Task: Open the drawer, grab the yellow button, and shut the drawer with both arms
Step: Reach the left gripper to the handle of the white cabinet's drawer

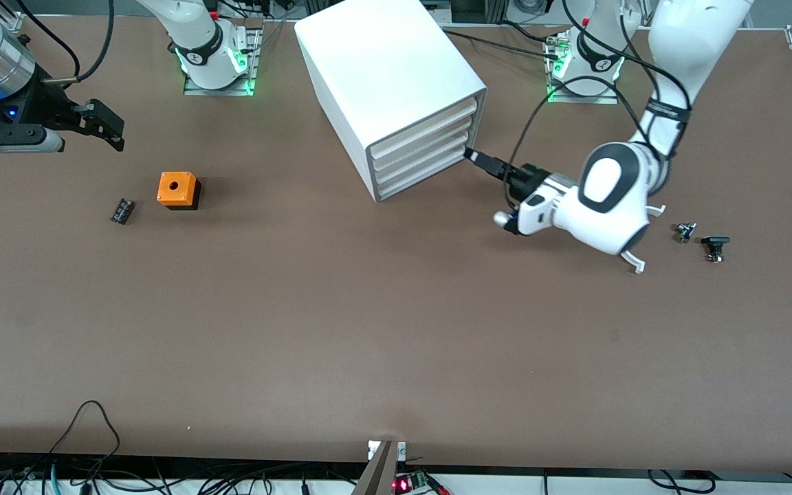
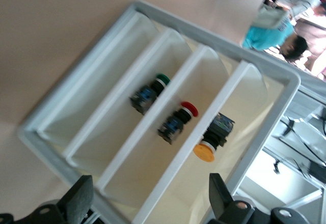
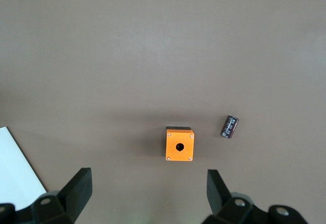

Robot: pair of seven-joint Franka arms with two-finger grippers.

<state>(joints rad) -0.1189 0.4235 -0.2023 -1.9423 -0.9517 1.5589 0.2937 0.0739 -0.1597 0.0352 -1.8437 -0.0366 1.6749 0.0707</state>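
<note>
In front of the white cabinet (image 1: 396, 89), the left gripper (image 1: 482, 159) stands with fingers spread wide and empty, just off the closed top drawer (image 1: 423, 127); the yellow-capped button (image 2: 210, 143) shows inside that drawer in the left wrist view. The opening step looks barely begun; next the fingers must catch the drawer's front lip and pull. The right gripper (image 1: 104, 124) waits open and empty near the orange cube (image 1: 177, 190).

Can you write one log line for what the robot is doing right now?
left gripper: open, at drawer front | drawer: shut | button: inside | right gripper: open, waiting
</note>
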